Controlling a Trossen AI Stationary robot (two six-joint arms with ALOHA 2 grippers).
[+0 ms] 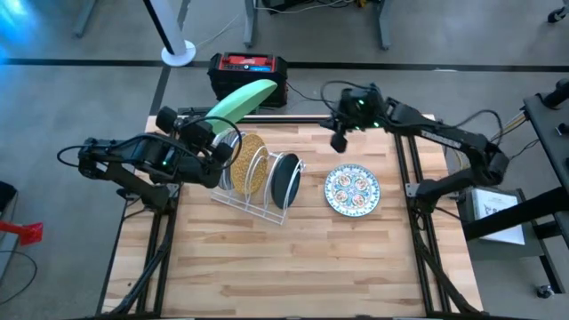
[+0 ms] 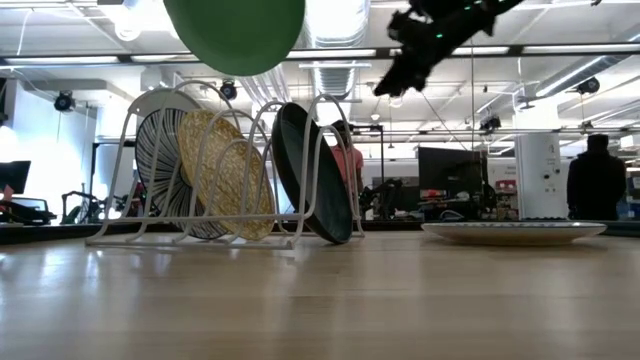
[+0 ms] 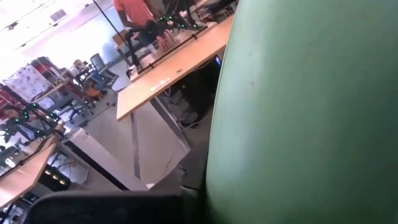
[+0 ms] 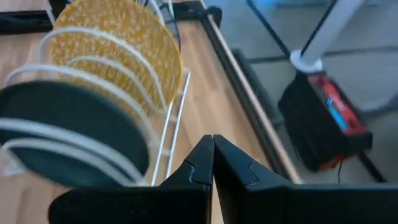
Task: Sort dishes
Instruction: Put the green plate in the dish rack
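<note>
The light green plate is gripped at its rim by the left claw, raised above the wire rack, its long axis slanting toward the bench's far edge. The right claw is shut, empty, above the bench between the rack and the floral plate.

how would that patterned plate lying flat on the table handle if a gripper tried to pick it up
The floral plate lies flat on the table, so it probably won't roll or tip. Its low rim likely gives fingers little to catch. It looks rigid and glazed, so perhaps slippery and breakable.
</note>
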